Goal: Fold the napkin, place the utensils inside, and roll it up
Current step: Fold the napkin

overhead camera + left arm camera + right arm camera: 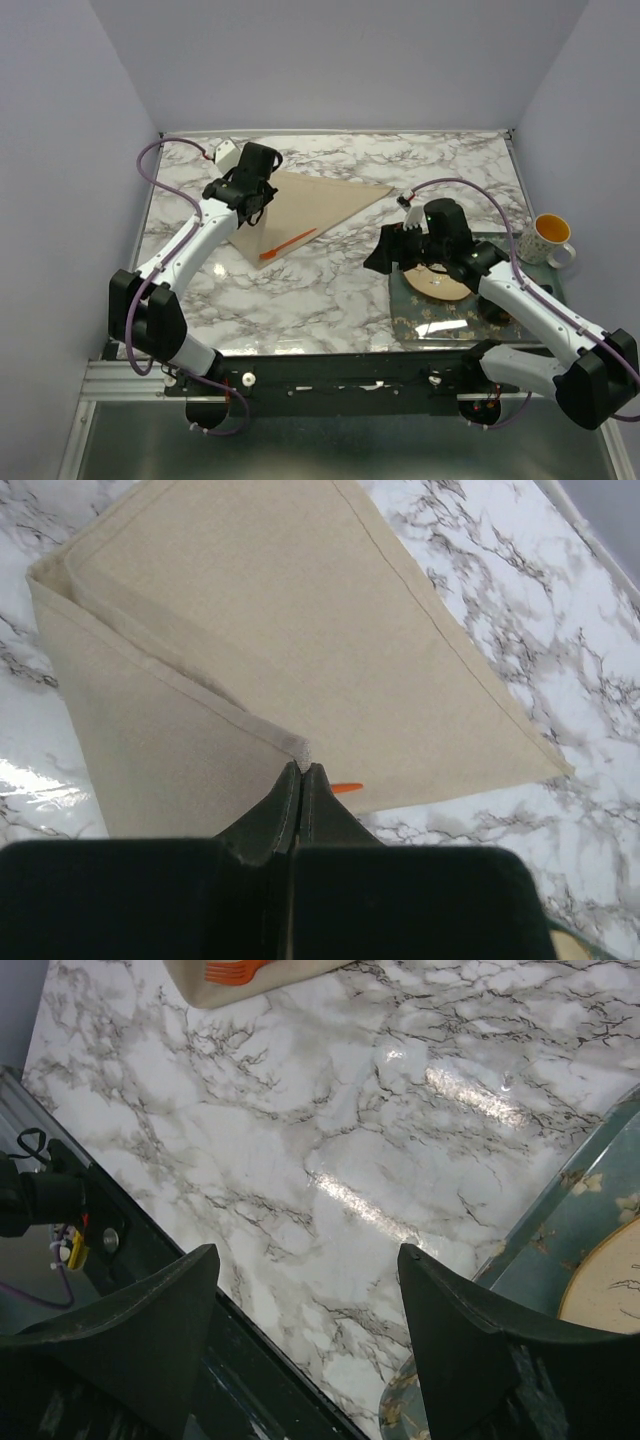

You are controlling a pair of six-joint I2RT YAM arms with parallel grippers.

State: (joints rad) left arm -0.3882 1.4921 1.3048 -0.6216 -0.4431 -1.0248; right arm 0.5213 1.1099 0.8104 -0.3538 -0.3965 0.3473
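While a corner of the napkin (pixel 310 200) is pinched in the left gripper (pixel 254 212), the top view shows the cloth as a folded triangle spreading away from that gripper. The orange utensil (pixel 288 243) lies just beside the gripper on the cloth's near edge. If the pinched layer is drawn across too briskly, the utensil could be dragged or flicked onto the marble table (pixel 330 300). Only a small bite of cloth appears to be held, so the corner could also be lost. The fingertips themselves are hidden beneath the gripper's own body. The right gripper (pixel 392 258) is held spread, well apart from the napkin, over bare marble beside the plate (pixel 440 285).

From the left wrist, the jaws are seen pressed together on a hemmed corner of a raised flap, and the napkin (pixel 300 630) fans out ahead of the left gripper (pixel 301 775). Only an orange sliver of the utensil (pixel 346 787) is shown just beside the tips. The rest is covered, so how securely it lies on the cloth cannot be judged.

From the right wrist, nothing but bare marble is seen between the wide-apart fingers of the right gripper (pixel 308 1260). The napkin (pixel 195 988) and the utensil's (pixel 232 971) tined end are cut off far ahead, and the plate (pixel 610 1280) is clipped beside one finger.
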